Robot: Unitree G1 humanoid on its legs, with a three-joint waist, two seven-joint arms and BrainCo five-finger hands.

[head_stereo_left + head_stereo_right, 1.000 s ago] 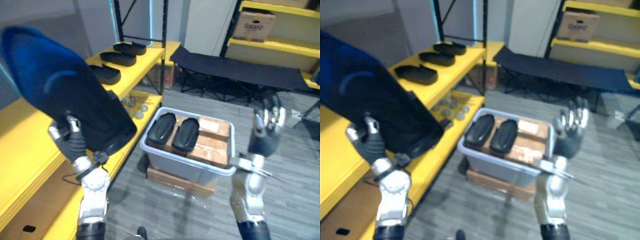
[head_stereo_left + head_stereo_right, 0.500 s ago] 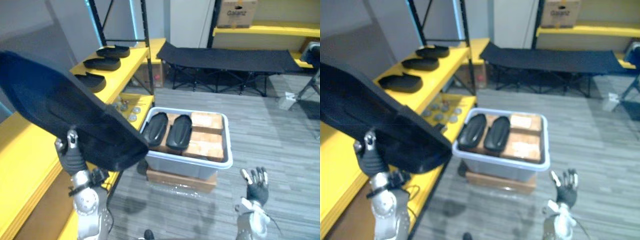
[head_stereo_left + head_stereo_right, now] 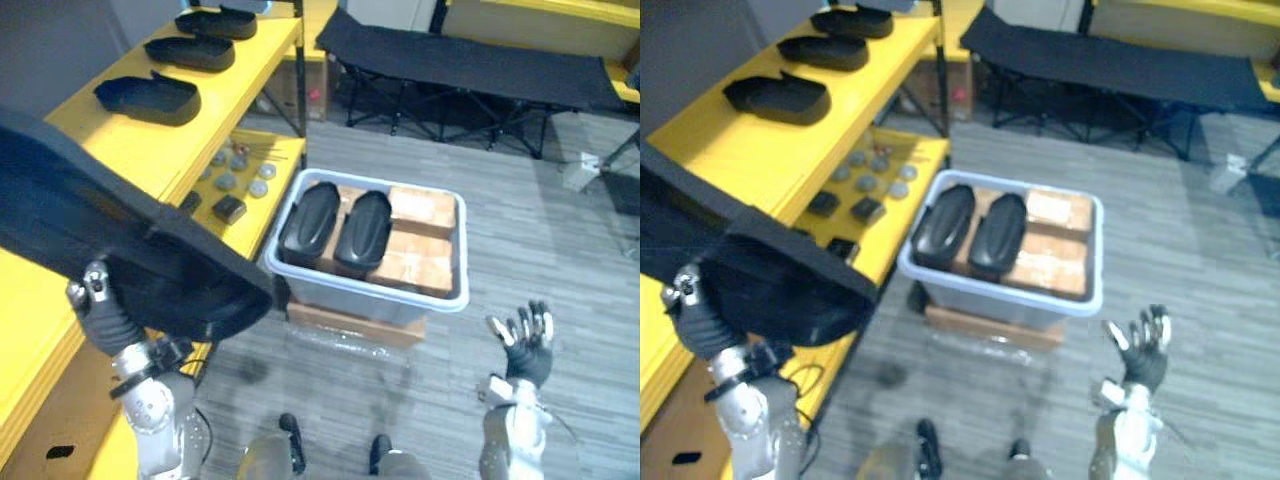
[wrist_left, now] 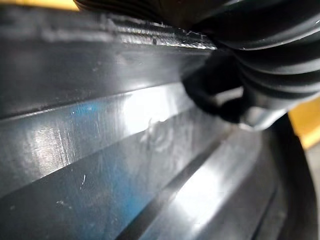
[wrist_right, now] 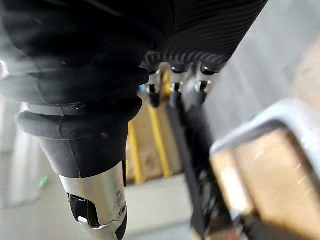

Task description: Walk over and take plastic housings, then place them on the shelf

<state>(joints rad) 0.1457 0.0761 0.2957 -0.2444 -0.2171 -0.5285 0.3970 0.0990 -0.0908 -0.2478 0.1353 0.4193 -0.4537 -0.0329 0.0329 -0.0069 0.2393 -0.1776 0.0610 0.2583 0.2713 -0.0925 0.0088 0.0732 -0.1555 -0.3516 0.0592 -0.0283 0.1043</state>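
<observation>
My left hand [image 3: 103, 318] is shut on the lower edge of a large black plastic housing [image 3: 120, 245] and holds it up over the front of the yellow shelf [image 3: 130, 140] on my left. Its glossy ribbed surface [image 4: 125, 145] lies right against that hand in the left wrist view. Two more black housings [image 3: 308, 222] [image 3: 362, 228] lie side by side in a grey bin [image 3: 445, 297] on the floor ahead. Low on the right, my right hand [image 3: 526, 347] is open with fingers spread, holding nothing.
Three black housings [image 3: 148, 95] [image 3: 190, 52] [image 3: 218, 20] lie along the shelf's top. Small parts [image 3: 230, 208] sit on its lower level. The bin also holds cardboard boxes [image 3: 420, 240] and rests on a flat carton [image 3: 350, 325]. A black folding cot [image 3: 470, 65] stands behind.
The whole view has tipped downward and nearer the shelf. The left hand still holds the housing, now lower in view. The right hand stays open at the lower right.
</observation>
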